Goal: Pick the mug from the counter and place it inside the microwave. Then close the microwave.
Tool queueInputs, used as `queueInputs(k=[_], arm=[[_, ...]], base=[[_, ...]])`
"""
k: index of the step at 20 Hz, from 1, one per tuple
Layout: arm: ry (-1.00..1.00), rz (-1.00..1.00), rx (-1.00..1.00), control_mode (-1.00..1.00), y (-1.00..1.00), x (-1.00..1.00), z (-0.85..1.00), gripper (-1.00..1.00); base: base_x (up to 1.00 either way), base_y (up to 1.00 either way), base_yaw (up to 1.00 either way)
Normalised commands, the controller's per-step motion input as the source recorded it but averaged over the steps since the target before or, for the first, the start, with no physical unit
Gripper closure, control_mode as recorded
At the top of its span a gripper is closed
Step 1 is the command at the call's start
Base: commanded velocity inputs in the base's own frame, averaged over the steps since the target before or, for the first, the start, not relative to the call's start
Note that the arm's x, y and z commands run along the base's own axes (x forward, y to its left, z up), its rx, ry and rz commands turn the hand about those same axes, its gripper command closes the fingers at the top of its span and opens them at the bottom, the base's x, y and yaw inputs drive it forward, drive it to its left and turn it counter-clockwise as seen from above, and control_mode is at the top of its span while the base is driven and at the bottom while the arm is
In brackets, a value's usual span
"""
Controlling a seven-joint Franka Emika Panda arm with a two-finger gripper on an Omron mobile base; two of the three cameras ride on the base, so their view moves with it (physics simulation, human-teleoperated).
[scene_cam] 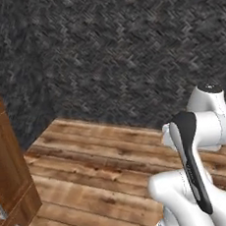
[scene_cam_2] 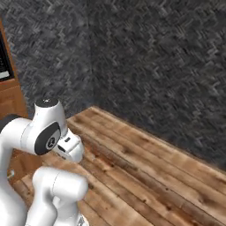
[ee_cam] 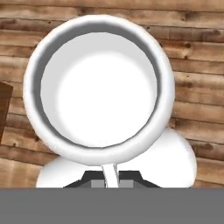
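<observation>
A: Status of the mug (ee_cam: 100, 87)?

B: In the hand view it sits directly ahead of the camera, mouth open toward the lens, white interior empty. A thin white strip runs from its lower rim down to the bottom of that view. Planks of the wooden floor (ee_cam: 197, 87) lie behind it, so it is judged to be off the tabletop and carried.

A: State of the hand?

B: The fingertips are visible at the bottom of the hand view, close together on either side of the white strip, so the gripper reads as closed on it. The mug's fixed position in front of the camera suggests a grasp; treat that as inference.

A: What surrounds the arm?

B: In both base views the white arm (scene_cam: 205, 125) is folded low over the floor. Beyond it stands a dark herringbone wall (scene_cam_2: 154, 66). A wooden cabinet (scene_cam: 7, 165) with silver handles occupies the left edge of the left base view.

A: Step in hand?

B: Transport, judged: the pick is complete, placement is not.

A: Next move requires?

B: Bring the microwave into range, keep the mug level, insert it through the open door onto the turntable, release, withdraw, then shut the door
</observation>
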Motion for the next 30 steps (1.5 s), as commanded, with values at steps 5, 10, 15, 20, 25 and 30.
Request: queueInputs(k=[5,10,15,20,25,30], arm=[[0.0,0.0,0.0,1.0,0.0,0.0,0.0,1.0],[0.0,0.0,0.0,1.0,0.0,0.0,0.0,1.0],[0.0,0.0,0.0,1.0,0.0,0.0,0.0,1.0],[0.0,0.0,0.0,1.0,0.0,0.0,0.0,1.0],[0.0,0.0,0.0,1.0,0.0,0.0,0.0,1.0],[0.0,0.0,0.0,1.0,0.0,0.0,0.0,1.0]], base=[[-0.01,0.0,1.0],[0.01,0.0,0.96],[0.26,-0.04,0.41],[0.35,-0.27,0.03],[0.42,-0.01,0.18],[0.53,-0.02,0.3]])
